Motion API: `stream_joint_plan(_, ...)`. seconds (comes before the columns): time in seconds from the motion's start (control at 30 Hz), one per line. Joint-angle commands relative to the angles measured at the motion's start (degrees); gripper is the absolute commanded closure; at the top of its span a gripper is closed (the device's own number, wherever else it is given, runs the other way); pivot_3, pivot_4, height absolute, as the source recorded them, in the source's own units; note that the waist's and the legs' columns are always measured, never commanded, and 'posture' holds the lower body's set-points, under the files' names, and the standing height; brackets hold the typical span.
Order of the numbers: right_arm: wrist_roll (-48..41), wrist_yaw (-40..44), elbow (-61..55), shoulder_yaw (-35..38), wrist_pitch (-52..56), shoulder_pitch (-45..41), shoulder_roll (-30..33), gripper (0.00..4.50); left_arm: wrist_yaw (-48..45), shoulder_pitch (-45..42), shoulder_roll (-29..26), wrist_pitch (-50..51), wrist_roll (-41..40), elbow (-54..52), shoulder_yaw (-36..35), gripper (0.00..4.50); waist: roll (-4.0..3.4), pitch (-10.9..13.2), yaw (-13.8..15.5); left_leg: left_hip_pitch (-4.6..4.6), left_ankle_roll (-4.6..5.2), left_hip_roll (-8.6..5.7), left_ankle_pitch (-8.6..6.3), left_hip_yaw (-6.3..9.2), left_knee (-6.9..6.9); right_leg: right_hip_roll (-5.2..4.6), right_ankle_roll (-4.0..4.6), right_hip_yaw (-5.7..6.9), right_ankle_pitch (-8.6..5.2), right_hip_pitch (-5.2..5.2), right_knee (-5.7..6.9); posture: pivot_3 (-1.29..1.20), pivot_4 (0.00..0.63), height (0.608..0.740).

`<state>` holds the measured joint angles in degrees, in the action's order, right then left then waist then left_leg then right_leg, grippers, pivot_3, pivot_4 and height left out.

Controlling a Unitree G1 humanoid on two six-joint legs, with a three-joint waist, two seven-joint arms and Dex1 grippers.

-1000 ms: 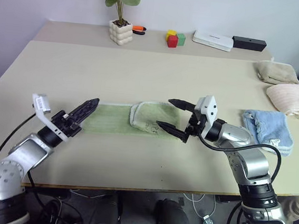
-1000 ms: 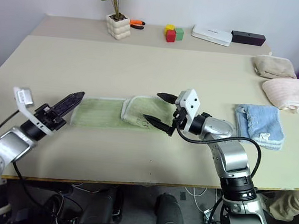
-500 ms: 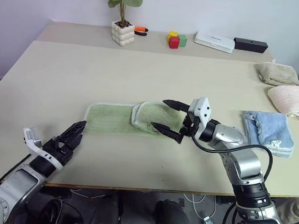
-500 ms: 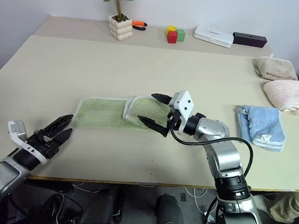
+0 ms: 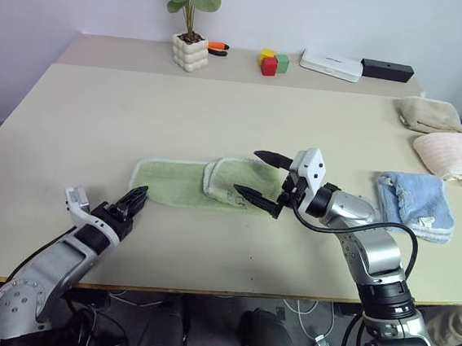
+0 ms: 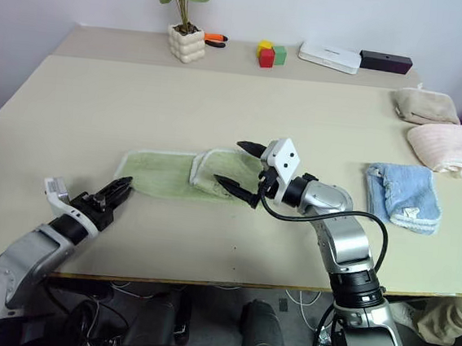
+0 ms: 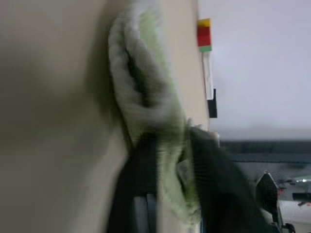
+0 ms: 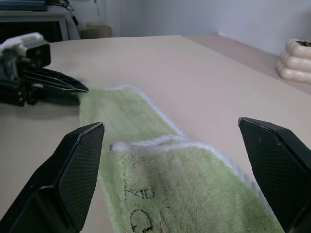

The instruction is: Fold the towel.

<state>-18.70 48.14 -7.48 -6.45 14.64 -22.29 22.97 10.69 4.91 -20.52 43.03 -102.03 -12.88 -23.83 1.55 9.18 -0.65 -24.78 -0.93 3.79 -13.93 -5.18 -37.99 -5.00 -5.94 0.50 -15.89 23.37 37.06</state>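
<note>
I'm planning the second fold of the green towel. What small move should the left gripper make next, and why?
Probably lift the left gripper slightly and carry it toward the folded half. It looks shut on the near corner of the towel's flat single layer, while the other end is already doubled over under the open right gripper. Lifting first should keep the cloth from dragging on the table.

A light blue towel [image 5: 415, 205] lay just beyond the right hand; beige [image 5: 430, 114] and pink [image 5: 452, 155] towels sat farther off.
</note>
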Motion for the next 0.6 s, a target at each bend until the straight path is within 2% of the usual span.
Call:
stream_joint_plan(0.03, 0.06, -0.62, -1.62, 1.38, -0.95, 0.19, 0.67, 0.00, 0.05, -0.58, -0.35, -0.63, -1.54, 0.28, -0.73, 4.48, 0.00, 0.00, -0.02, 0.00, 0.01, 0.00, 0.00, -0.01, 0.01, 0.00, 0.00, 0.00, 0.00, 0.00, -0.02, 0.00, 0.150, 0.735)
stream_joint_plan(0.17, 0.09, -0.91, -1.79, 1.58, -1.06, 0.61, 1.25, 0.00, 0.65, -1.02, -0.34, -1.17, -3.37, 0.61, -1.36, 4.48, 0.00, 0.00, 0.04, 0.00, 0.01, 0.00, 0.00, 0.00, 0.02, -0.01, 0.00, 0.00, 0.00, 0.00, -0.04, 0.00, 0.150, 0.735)
stream_joint_plan(0.3, 0.38, -1.12, -1.10, 1.49, -1.51, 0.07, 0.94, 0.00, -2.07, -1.48, -1.52, -0.45, -1.47, 0.46, -0.70, 4.48, -0.01, 0.01, 0.00, 0.00, 0.01, 0.00, -0.01, 0.00, 0.03, 0.00, 0.00, 0.00, 0.00, 0.00, -0.05, 0.00, 0.150, 0.735)
stream_joint_plan(0.4, 0.89, -1.40, -0.16, 1.70, -1.92, -0.27, 1.16, 0.00, -9.42, -2.76, -4.88, 1.43, 5.33, -2.82, 1.83, 4.48, 0.03, 0.04, 0.04, 0.00, 0.00, 0.00, -0.01, -0.04, 0.03, 0.00, 0.00, 0.01, 0.00, 0.01, -0.06, 0.00, 0.150, 0.735)
stream_joint_plan(0.47, 1.04, -1.26, 0.66, 2.39, -2.03, -0.11, 2.06, 0.00, -18.56, -3.65, -8.51, 1.67, 13.81, -6.40, 5.32, 4.48, -0.01, 0.06, 0.10, 0.00, -0.01, -0.01, -0.01, -0.14, 0.03, -0.01, 0.01, 0.01, 0.00, 0.00, -0.09, 0.00, 0.150, 0.735)
stream_joint_plan(0.6, 1.70, -0.48, 2.28, 3.69, -2.68, 0.90, 5.00, 0.00, -28.01, -7.35, -11.23, 1.37, 21.82, -7.31, 9.75, 4.48, -0.11, 0.11, 0.03, 0.00, 0.00, -0.05, -0.04, -0.30, 0.08, -0.08, 0.02, -0.01, -0.01, 0.01, -0.18, 0.00, 0.150, 0.735)
